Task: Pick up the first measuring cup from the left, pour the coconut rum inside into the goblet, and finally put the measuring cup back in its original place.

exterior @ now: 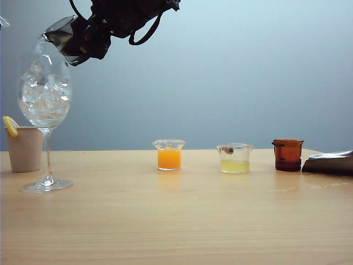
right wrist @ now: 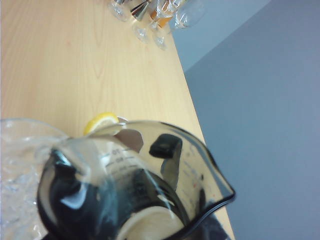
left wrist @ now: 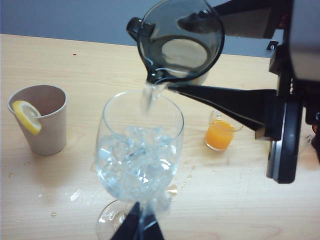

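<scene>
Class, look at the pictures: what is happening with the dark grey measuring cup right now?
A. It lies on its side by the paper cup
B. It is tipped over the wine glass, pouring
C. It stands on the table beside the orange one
B: the right gripper holds the grey measuring cup tilted above the wine glass, and a clear stream runs from its spout.

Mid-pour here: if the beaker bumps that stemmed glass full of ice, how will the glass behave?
The goblet likely tips easily: a big ice-filled bowl on a thin stem and small foot. It probably chips if the first measuring cup, tilted in the right claw, knocks its rim. The left claw, closed on nothing, won't steady it.
</scene>
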{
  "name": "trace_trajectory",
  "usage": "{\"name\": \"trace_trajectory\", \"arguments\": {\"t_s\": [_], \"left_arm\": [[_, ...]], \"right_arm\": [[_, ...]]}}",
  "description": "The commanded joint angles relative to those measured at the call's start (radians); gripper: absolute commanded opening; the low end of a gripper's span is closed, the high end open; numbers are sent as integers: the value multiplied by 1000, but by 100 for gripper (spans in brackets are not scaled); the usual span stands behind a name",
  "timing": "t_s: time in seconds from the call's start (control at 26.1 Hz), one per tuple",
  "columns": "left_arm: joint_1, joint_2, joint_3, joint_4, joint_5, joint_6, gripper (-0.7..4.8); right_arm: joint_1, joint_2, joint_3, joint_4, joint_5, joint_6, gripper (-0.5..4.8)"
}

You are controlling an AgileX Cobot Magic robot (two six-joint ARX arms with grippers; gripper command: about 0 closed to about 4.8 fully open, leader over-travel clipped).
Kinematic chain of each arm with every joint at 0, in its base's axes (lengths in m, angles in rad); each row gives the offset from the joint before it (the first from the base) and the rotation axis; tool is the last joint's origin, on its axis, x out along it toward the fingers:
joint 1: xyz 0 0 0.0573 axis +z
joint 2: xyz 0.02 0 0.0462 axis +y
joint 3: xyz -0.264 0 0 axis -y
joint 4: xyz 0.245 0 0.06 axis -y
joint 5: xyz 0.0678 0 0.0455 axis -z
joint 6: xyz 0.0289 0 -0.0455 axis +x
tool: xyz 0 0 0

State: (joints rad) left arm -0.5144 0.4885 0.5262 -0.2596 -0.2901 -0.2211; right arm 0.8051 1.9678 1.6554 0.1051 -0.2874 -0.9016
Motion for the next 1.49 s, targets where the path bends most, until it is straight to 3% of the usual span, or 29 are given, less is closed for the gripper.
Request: {"name": "trace_trajectory", "arguments": {"t_s": [0.04, 1.49], "left_arm": [[2, -2, 3, 7, 4, 0, -6], [2, -3, 4, 6, 39, 0, -5]], "right_arm": [[2, -13, 6, 27, 0, -18, 49], [9, -11, 6, 79, 27, -262, 49]]}}
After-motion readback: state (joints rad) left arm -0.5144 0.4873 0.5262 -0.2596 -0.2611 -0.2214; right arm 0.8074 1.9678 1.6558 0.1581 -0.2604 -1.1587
